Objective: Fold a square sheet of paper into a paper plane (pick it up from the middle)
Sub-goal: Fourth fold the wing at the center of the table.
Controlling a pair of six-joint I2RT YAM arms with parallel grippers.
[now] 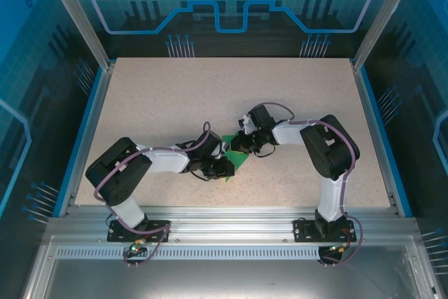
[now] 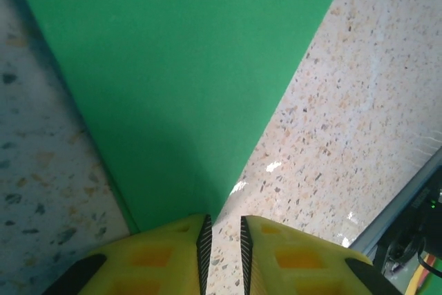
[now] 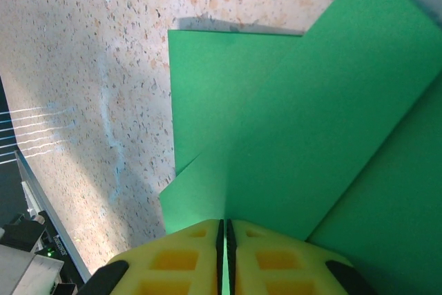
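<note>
The green sheet of paper (image 1: 239,160) lies folded in layers on the speckled table, between the two grippers. In the left wrist view the paper (image 2: 186,81) narrows to a point that ends at the inner edge of my left finger. My left gripper (image 2: 224,240) (image 1: 225,169) stands slightly open, with bare table showing in the narrow gap. In the right wrist view, overlapping flaps of the paper (image 3: 276,143) spread out ahead. My right gripper (image 3: 225,240) (image 1: 236,146) is shut on a raised fold of the paper, and green shows in the slit between its pads.
The speckled tabletop (image 1: 210,96) has a blue rim (image 1: 82,138) on the left and right sides. An aluminium rail (image 1: 231,215) runs along the near edge, close behind the left gripper. A glass panel stands at the back.
</note>
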